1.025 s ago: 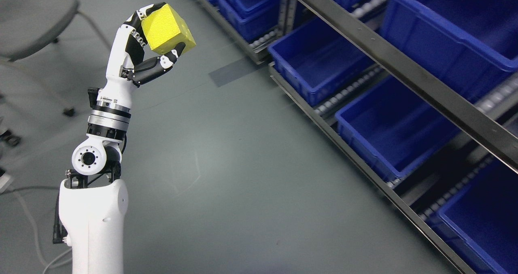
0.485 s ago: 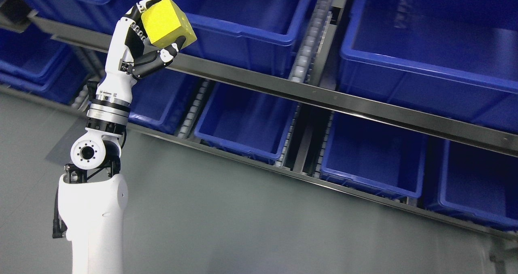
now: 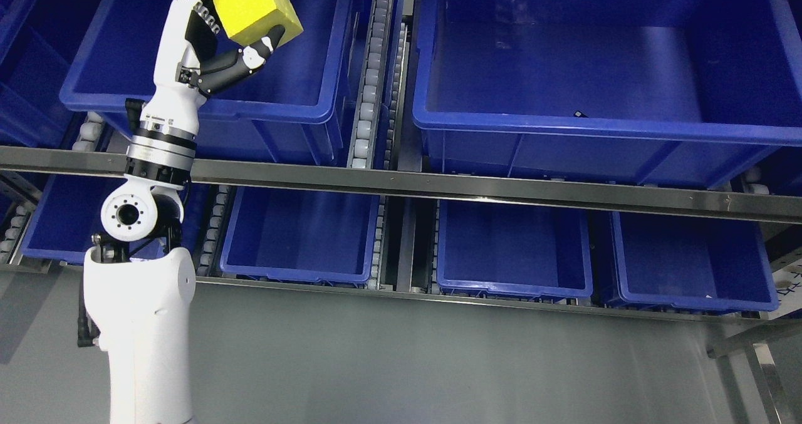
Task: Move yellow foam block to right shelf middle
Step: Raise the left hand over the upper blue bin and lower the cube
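Left hand (image 3: 235, 42) pinching the yellow foam block (image 3: 254, 7) between thumb and fingers, raised before the shelf's upper-left blue bin (image 3: 188, 101). Advisable: keep the grip firm while carrying rightward, clearing the steel rail (image 3: 476, 189).
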Robot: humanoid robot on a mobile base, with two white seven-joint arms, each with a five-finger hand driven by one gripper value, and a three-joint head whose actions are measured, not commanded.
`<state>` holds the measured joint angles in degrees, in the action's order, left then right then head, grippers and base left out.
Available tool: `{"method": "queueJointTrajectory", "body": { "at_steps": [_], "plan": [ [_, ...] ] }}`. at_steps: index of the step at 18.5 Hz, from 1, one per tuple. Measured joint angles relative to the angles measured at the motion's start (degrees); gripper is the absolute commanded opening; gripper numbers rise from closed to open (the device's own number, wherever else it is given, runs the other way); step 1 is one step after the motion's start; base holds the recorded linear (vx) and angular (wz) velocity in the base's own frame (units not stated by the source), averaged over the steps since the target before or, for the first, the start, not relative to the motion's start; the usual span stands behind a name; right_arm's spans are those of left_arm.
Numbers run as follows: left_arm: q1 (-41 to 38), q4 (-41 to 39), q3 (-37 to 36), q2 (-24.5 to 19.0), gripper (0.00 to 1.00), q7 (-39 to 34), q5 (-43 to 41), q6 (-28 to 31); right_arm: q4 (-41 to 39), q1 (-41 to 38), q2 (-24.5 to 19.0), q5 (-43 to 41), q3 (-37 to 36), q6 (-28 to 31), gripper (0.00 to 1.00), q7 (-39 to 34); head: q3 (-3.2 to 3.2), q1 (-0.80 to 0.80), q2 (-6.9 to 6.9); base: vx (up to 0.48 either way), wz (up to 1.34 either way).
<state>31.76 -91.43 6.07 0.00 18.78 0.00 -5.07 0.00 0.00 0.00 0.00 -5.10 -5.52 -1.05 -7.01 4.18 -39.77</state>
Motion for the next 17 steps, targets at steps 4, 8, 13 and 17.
{"method": "queueJointTrajectory", "body": {
  "at_steps": [4,8,13,17],
  "plan": [
    [5.7,0.0,-0.1,0.0,0.54,-0.1,0.0,8.9,0.0,0.0,0.0,0.0,0.0,0.0,1.00,0.0,0.00,0.00,0.00,0.107,-0.07],
    [10.5,0.5,-0.3,0.0,0.54,-0.2,0.0,22.0,0.0,0.0,0.0,0.0,0.0,0.0,1.00,0.0,0.00,0.00,0.00,0.045,-0.01],
    [13.8,3.2,-1.3,0.0,0.54,-0.4,-1.1,27.4,0.0,0.0,0.0,0.0,0.0,0.0,1.00,0.0,0.00,0.00,0.00,-0.001,0.00],
    [15.4,5.8,-1.8,0.0,0.61,-2.9,-4.0,29.7,0.0,0.0,0.0,0.0,0.0,0.0,1.00,0.0,0.00,0.00,0.00,-0.003,-0.01]
  ]
}}
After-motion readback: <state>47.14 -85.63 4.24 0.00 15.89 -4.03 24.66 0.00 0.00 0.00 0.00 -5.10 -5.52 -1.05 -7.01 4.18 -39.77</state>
